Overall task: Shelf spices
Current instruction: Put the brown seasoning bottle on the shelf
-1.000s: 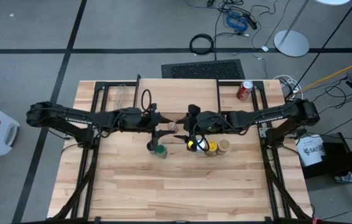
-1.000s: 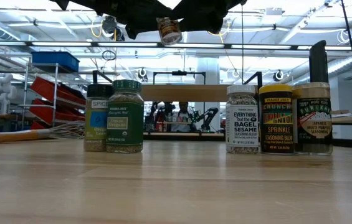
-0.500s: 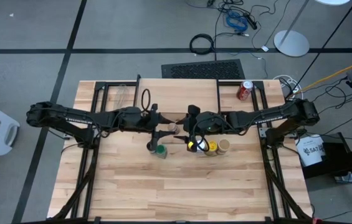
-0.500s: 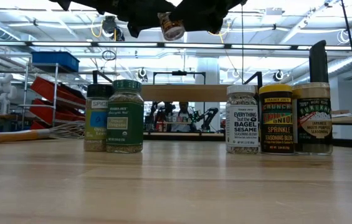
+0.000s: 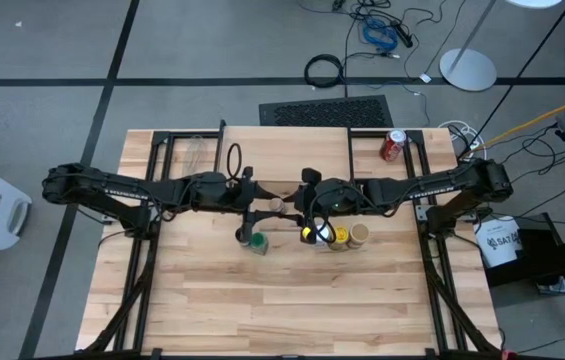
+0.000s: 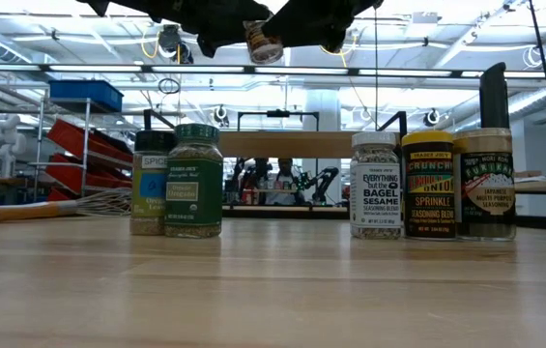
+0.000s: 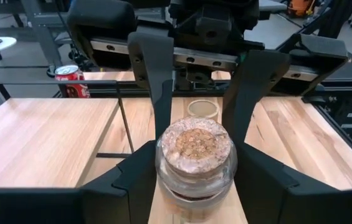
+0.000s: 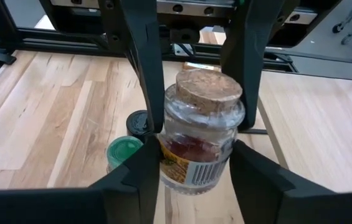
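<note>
1. While the high view only shows both arms stretched inward and meeting over the middle of the worktop [image 5: 202,290], the wrist views show what is between them: a small glass jar [image 7: 194,158] with a cork stopper, held in the air.
2. Seen from the left wrist, the left pincer [image 7: 194,186] has its fingers closed against the sides of the jar, and the right arm's two fingers stand on either side of the jar beyond it.
3. Seen from the right wrist, the right pincer [image 8: 194,168] is also closed on the jar's glass sides, with the cork end tilted toward the camera and a red and yellow label underneath.
4. Only the low view gives the height: the jar [image 6: 263,41] hangs tilted near the picture's upper edge, well above the standing jars, between the dark pincers.
5. That low view also shows five jars upright on the worktop: a dark-lidded jar [image 6: 150,184] touching a green-lidded jar [image 6: 195,181] on one side, and well apart from them a white-lidded jar [image 6: 376,186], a yellow jar [image 6: 428,186] and a tan-lidded jar [image 6: 486,184] in a close row.
6. Behind them stands the shelf [image 6: 287,144], its board bare where it shows.
7. A whisk [image 6: 60,205] lies at the far edge, and the high view shows a red can [image 5: 393,145] near a far corner.
</note>
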Robot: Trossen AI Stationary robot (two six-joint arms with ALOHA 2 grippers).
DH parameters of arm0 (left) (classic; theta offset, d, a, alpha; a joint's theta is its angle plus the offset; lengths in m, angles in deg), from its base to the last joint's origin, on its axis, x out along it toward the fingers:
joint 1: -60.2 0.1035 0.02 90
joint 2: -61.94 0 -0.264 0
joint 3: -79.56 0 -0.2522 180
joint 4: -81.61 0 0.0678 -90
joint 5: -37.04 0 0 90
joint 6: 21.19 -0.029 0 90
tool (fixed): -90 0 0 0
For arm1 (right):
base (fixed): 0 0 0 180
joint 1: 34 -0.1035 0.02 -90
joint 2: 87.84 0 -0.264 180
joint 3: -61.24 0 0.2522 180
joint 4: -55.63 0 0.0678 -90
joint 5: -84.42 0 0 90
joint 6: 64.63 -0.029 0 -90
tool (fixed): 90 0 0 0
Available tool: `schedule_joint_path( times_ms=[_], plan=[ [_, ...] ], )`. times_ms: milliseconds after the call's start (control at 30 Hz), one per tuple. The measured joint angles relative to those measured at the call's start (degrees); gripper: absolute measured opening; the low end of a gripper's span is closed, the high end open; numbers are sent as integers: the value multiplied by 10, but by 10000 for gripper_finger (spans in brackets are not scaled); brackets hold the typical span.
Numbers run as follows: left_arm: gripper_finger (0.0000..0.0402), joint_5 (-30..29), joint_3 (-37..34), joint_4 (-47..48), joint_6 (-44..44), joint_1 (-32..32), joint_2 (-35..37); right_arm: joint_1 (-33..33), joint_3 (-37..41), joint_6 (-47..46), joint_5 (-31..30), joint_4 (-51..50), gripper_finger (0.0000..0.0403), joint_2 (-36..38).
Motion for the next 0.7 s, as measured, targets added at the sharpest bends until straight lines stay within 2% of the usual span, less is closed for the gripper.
schedule_joint_path(
  times_ms=[167, 433, 700],
  plan=[
    [211, -3, 0, -7, -3, 0, 0, 0, 0, 5, 1, 3, 149, 0],
    [177, -4, 0, -9, -3, 0, 0, 0, 0, 6, 1, 2, 148, 0],
    [187, -3, 0, -8, -5, 0, 0, 0, 0, 6, 0, 5, 150, 0]
  ],
)
